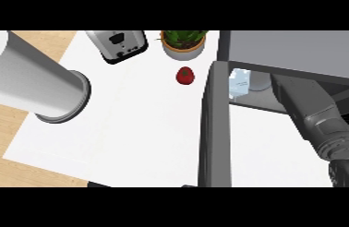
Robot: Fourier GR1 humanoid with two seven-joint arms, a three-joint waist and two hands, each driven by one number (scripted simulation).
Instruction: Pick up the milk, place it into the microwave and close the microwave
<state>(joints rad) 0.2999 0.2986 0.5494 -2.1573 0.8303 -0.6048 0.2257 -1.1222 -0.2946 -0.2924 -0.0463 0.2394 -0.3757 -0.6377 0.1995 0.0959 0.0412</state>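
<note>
The milk (240, 83), a small pale carton, stands inside the open microwave (286, 50) at the right, near the left end of its opening. The microwave's door (215, 129) is swung out toward me and shows edge-on as a dark grey bar. My right forearm (310, 115) reaches from the lower right into the microwave's cavity, just right of the milk; its hand is hidden under the microwave's top. A wide grey cylinder stands on the counter at the upper left, and my left hand is out of the picture.
A toaster (119, 45) and a potted plant (183, 44) stand at the back of the white counter (136, 129). A small red fruit (184, 75) lies just left of the microwave door. The counter's left edge borders wood flooring.
</note>
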